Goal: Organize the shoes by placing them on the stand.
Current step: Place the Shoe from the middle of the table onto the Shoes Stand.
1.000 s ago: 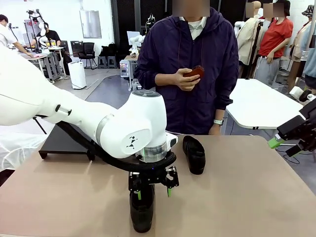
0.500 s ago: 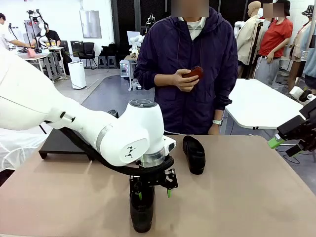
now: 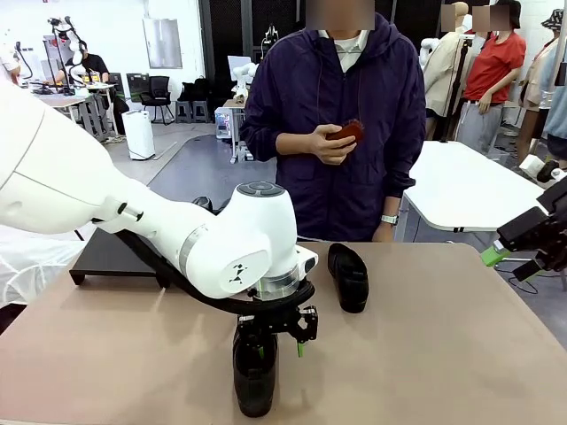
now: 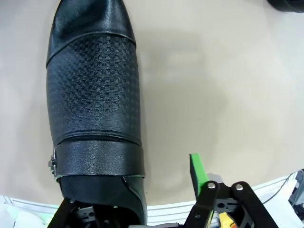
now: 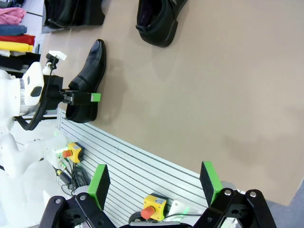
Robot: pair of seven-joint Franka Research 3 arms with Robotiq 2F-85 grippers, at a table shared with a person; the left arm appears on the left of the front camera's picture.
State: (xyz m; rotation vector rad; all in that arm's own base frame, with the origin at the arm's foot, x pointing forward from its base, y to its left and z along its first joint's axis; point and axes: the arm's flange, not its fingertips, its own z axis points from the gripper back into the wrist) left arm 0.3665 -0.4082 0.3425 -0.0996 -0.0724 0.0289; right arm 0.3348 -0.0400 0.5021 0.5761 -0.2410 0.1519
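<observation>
— Why do the left jaws sit low over that shoe (image 3: 254, 376)?
— To take its heel end, I think. They straddle it, one pad (image 4: 194, 167) apart from the leather, so there is no grip yet. The right jaws are wide and empty. The stand (image 3: 104, 255) waits beyond, to their left.

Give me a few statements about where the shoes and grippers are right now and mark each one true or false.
1. The left gripper straddles a shoe near the robot's edge of the table. True.
2. The right gripper holds a shoe. False: it is open and empty, off to the table's right side.
3. The second shoe rests on the stand. False: it lies on the bare table in front of the person, to the right of the stand.
4. The person's hand holds a small dark-red object. True.
</observation>
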